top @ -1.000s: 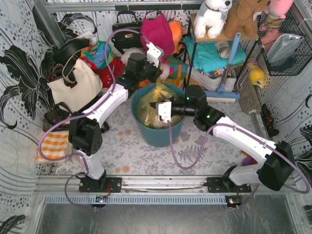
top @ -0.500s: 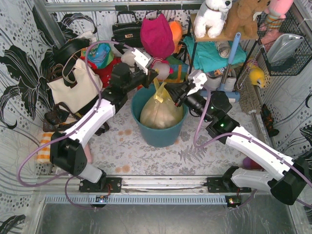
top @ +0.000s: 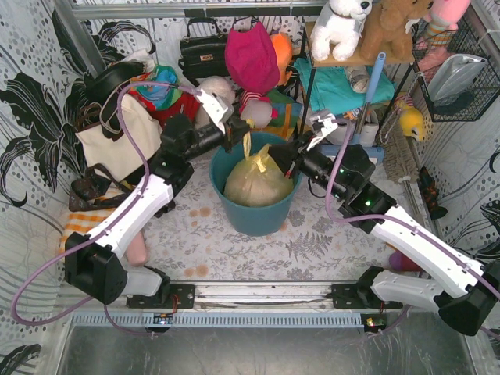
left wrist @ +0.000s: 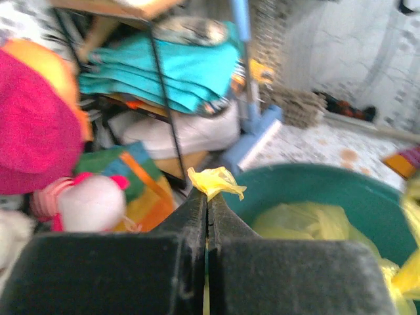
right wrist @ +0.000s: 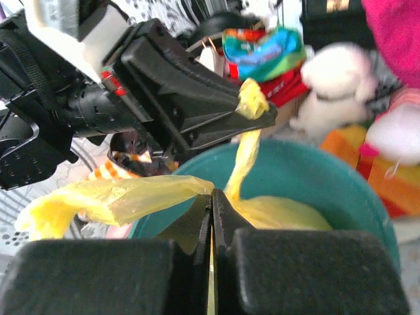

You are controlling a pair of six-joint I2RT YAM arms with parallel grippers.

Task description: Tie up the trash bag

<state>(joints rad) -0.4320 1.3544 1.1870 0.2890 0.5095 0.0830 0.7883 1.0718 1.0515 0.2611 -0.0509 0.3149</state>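
The yellow trash bag (top: 256, 181) sits bulging in the teal bin (top: 254, 215). Its two handle strips are drawn upward and apart. My left gripper (top: 247, 133) is over the bin's far rim, shut on one strip, whose crumpled end (left wrist: 216, 181) pokes out past the tips (left wrist: 207, 192). My right gripper (top: 276, 166) is at the bin's right rim, shut on the other strip (right wrist: 118, 200), which trails out to the left of its tips (right wrist: 212, 193). In the right wrist view, the left gripper (right wrist: 257, 117) holds its strip (right wrist: 246, 154) taut above the bag.
A cream tote bag (top: 121, 141) stands left of the bin. Behind it are a black handbag (top: 203, 51), a pink hat (top: 251, 55) and plush toys. A metal rack (top: 344, 78) with teal cloth and a mop (top: 363, 117) stands at the back right.
Both grippers rose out of the bin and moved apart, each pulling a handle strip. The bag's mouth closed up into a taut bundle. The left arm swung left and the right arm swung right.
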